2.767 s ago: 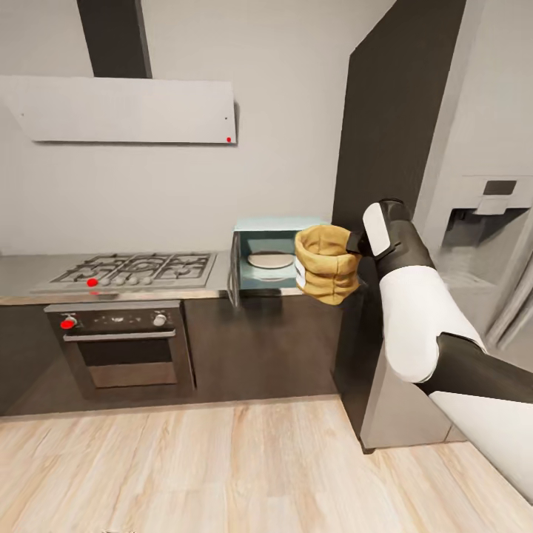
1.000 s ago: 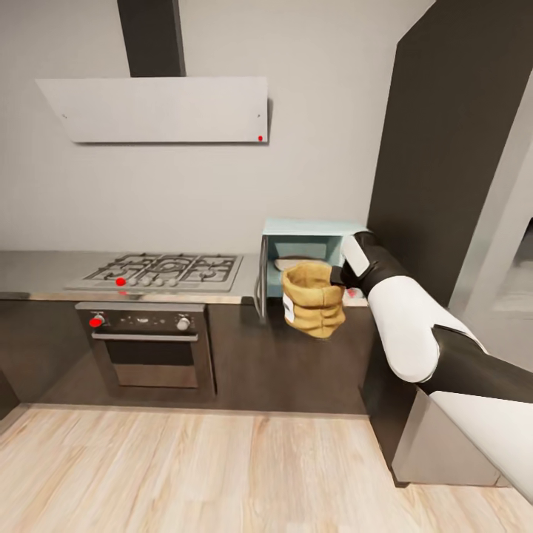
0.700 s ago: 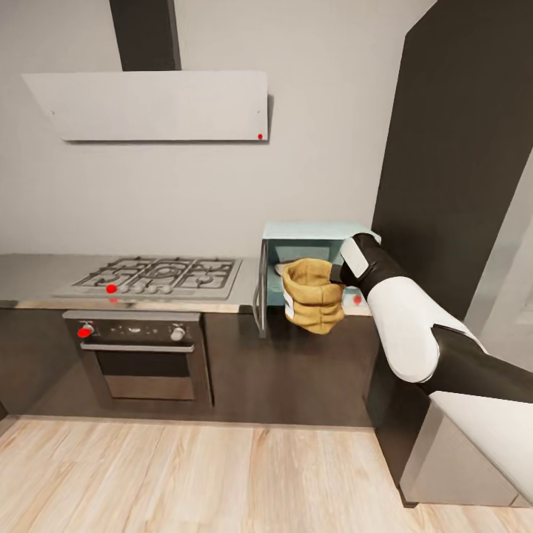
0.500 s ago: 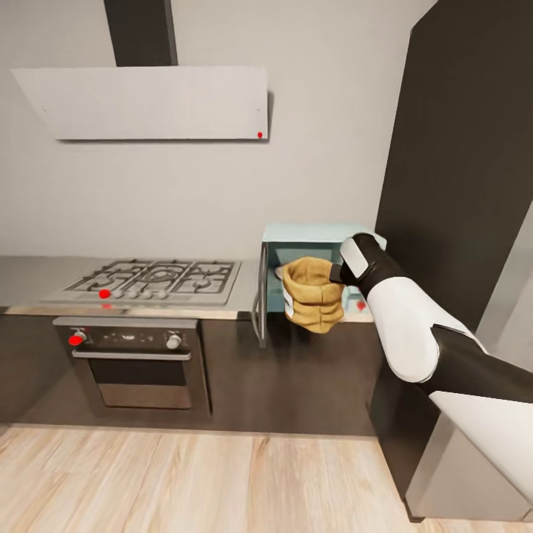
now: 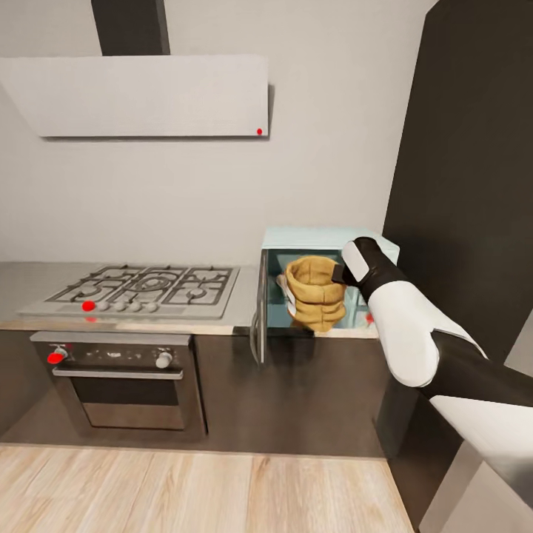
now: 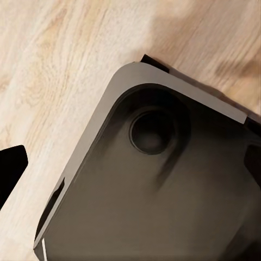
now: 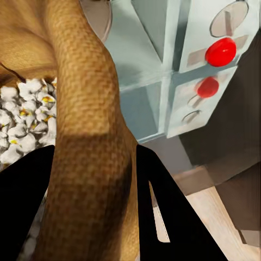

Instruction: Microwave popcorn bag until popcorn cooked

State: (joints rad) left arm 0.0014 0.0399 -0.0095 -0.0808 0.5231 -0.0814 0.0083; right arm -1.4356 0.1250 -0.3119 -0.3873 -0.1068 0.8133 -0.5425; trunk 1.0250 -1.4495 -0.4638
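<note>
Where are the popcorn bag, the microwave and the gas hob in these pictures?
popcorn bag [image 5: 317, 300]: head view, on the front of its tan crumpled side.
microwave [image 5: 311, 237]: head view, on its pale blue top above the open cavity.
gas hob [image 5: 141, 284]: head view, on the black grates.

Right arm [image 5: 414, 333]: extended forward from the lower right of the head view, white forearm shell leading to a dark wrist. Right gripper [image 7: 92, 179]: closed on the rolled rim of the popcorn bag [image 5: 315, 292], one black finger [image 7: 22, 201] inside the bag and the other [image 7: 168, 217] outside, with the wall pinched between them. Left gripper: two black fingertips show in the left wrist view, pointing down toward the robot's dark base [image 6: 163, 185].
</note>
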